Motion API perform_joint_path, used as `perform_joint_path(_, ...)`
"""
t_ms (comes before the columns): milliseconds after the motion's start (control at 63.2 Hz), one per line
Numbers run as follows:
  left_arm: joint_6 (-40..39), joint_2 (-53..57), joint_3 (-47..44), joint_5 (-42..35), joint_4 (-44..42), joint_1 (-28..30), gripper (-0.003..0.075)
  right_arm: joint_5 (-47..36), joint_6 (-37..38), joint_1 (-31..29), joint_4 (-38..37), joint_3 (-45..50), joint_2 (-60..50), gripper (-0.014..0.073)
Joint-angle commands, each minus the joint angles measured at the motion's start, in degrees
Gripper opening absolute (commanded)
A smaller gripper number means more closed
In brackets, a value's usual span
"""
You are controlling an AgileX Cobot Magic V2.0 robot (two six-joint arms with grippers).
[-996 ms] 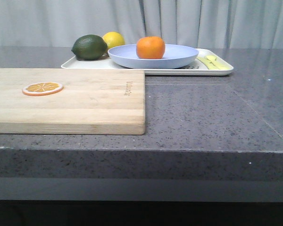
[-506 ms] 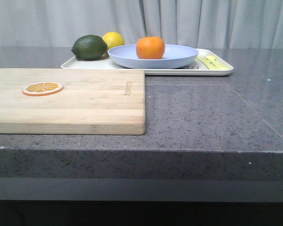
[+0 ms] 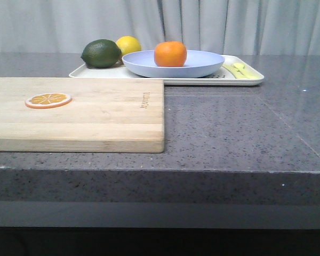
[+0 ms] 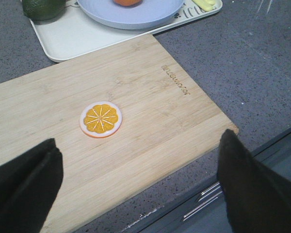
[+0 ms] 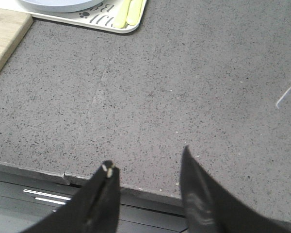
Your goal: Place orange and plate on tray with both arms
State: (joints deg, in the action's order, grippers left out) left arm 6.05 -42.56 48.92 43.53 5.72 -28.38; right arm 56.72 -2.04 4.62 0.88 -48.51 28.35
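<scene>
Nothing has shifted since the earlier front views. The orange [image 3: 170,54] sits in the plate [image 3: 202,66], upper centre of the front frame, and the plate rests on the tray [image 3: 96,73]. An avocado [image 3: 101,53] and lemon [image 3: 128,45] share the tray's left end (yellow pieces [image 3: 241,70] lie at its right). An orange slice [image 3: 48,100] lies on the cutting board [image 3: 96,122], left of frame. The left gripper [image 4: 138,187] hangs spread wide above the board; the right gripper [image 5: 148,194] is parted, empty, over the counter [image 5: 194,97].
</scene>
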Motion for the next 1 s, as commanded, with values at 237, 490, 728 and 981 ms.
perform_joint_path(237, -0.56, 0.27, 1.52, -2.87, 0.46, 0.05, 0.0133, -3.15, -0.64, -0.28, 2.44, -1.31, 0.26, -0.0079)
perform_joint_path(490, -0.56, 0.27, 1.52, -2.87, 0.46, 0.05, -0.002, -3.84, -0.64, -0.28, 3.48, -1.31, 0.26, -0.0118)
perform_joint_path(728, -0.56, 0.27, 1.52, -2.87, 0.46, 0.05, -0.002, -3.86, -0.64, -0.28, 3.48, -1.31, 0.26, -0.0118)
perform_joint_path(981, -0.56, 0.27, 1.52, -2.87, 0.46, 0.05, -0.002, -3.86, -0.64, -0.28, 3.48, -1.31, 0.26, -0.0118)
